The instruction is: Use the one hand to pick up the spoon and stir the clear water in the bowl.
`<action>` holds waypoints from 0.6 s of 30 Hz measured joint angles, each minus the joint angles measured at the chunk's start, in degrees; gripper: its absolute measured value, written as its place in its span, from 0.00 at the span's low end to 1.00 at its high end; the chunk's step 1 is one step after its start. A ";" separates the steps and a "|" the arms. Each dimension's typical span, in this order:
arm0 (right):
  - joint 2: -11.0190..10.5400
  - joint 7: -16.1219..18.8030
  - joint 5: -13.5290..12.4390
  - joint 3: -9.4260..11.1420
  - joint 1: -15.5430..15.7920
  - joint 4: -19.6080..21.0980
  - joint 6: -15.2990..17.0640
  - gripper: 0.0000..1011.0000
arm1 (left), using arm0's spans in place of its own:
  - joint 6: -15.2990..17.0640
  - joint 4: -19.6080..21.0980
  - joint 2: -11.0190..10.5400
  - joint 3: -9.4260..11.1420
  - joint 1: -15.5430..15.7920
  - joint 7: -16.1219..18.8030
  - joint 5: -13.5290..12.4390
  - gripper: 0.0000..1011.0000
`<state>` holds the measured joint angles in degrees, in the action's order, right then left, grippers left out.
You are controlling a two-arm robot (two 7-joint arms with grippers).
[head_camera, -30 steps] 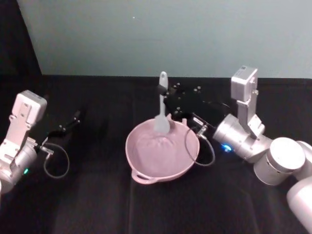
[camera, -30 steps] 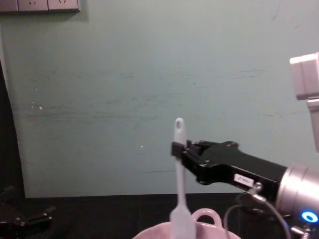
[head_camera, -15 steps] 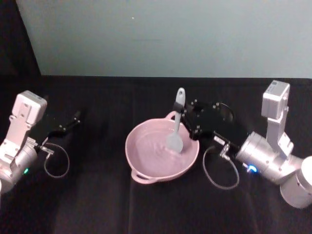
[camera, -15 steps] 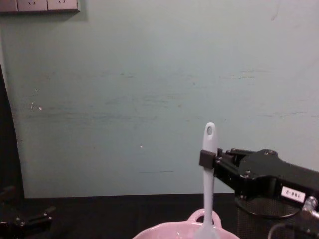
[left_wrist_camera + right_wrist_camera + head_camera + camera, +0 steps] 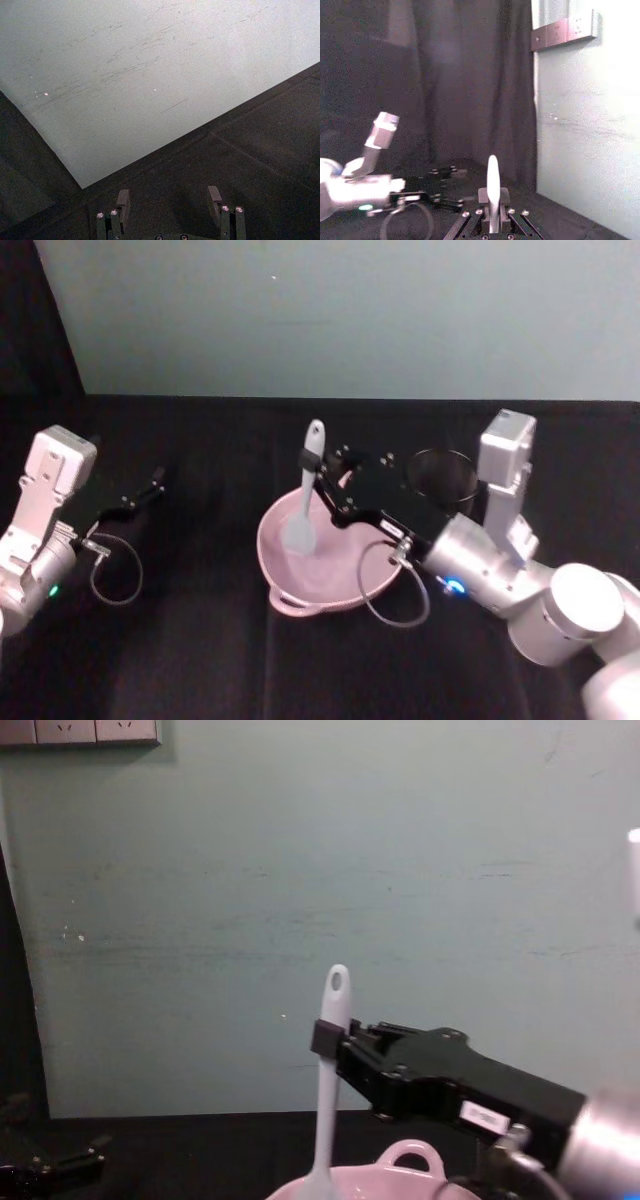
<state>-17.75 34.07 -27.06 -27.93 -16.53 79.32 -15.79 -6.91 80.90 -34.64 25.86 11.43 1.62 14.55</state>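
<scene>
A pale pink bowl sits mid-table, its loop handle showing in the chest view. My right gripper is shut on the handle of the white spoon, which stands nearly upright with its head dipped into the left part of the bowl. In the chest view the spoon has an oval hole at its tip, and the gripper clamps it just below. The right wrist view has the spoon handle rising between the fingers. My left gripper stays open at the far left, holding nothing.
A black wire-mesh cup stands just behind and to the right of the bowl. A cable loop hangs from the right wrist over the bowl's near rim. The table is covered in black cloth, with a pale green wall behind.
The right gripper has swept the spoon from the bowl's right side to its left side; a second ago it was near the back rim. The left arm has not moved.
</scene>
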 joint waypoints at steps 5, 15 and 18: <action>3.45 -1.94 2.68 0.18 -2.79 -5.80 -3.38 0.12 | 0.00 0.00 0.00 0.00 0.00 0.00 0.00 1.00; 4.73 -5.52 7.63 3.24 -6.62 -13.17 -8.24 0.11 | 0.00 0.00 0.00 0.00 0.00 0.00 0.00 1.00; 2.95 -4.61 7.20 4.34 -5.64 -10.96 -6.94 0.11 | 0.00 0.00 0.00 0.00 0.00 0.00 0.00 1.00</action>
<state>-14.81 29.45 -19.85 -23.59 -22.16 68.36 -22.73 -6.91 80.90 -34.64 25.86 11.43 1.62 14.55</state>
